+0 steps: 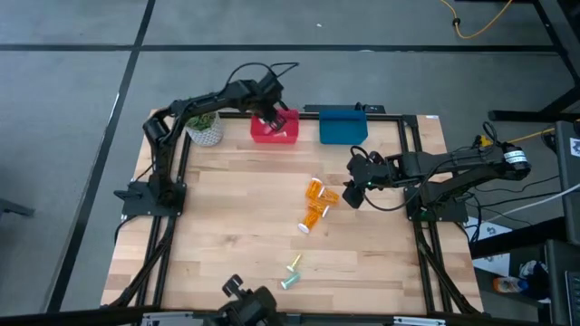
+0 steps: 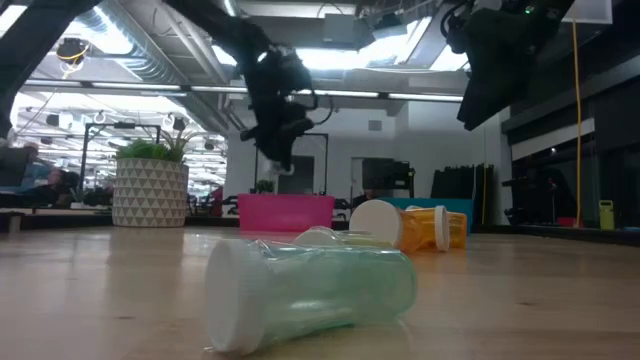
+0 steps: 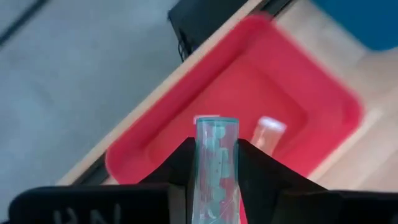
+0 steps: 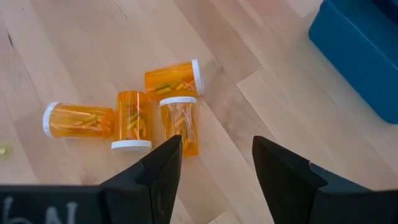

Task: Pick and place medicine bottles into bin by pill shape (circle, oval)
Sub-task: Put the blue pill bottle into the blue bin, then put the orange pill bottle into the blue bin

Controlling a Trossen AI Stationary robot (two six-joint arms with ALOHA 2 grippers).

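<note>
My left gripper (image 1: 274,119) hangs over the red bin (image 1: 288,136) at the table's far edge, shut on a slim teal vial (image 3: 216,155). Another small clear vial (image 3: 267,133) lies inside the red bin. My right gripper (image 4: 214,158) is open and empty, above the table just right of several orange bottles with white caps (image 4: 131,121), which lie on their sides mid-table (image 1: 316,196). A yellow-green vial (image 1: 294,264) and a teal vial (image 1: 287,282) lie on their sides near the front edge. The teal one fills the foreground of the low view (image 2: 310,288). My left gripper pinches the teal vial's two sides (image 3: 216,177) between its two fingers. The vial lies along the fingers, and its free end (image 3: 216,122) sticks out past the fingertips. The fingers come from above, pointing down into the red bin. The vial is lifted clear.
A blue bin (image 1: 343,126) stands right of the red one at the far edge. A white patterned plant pot (image 1: 205,130) stands to the red bin's left. Bare wood lies between the orange bottles and the bins.
</note>
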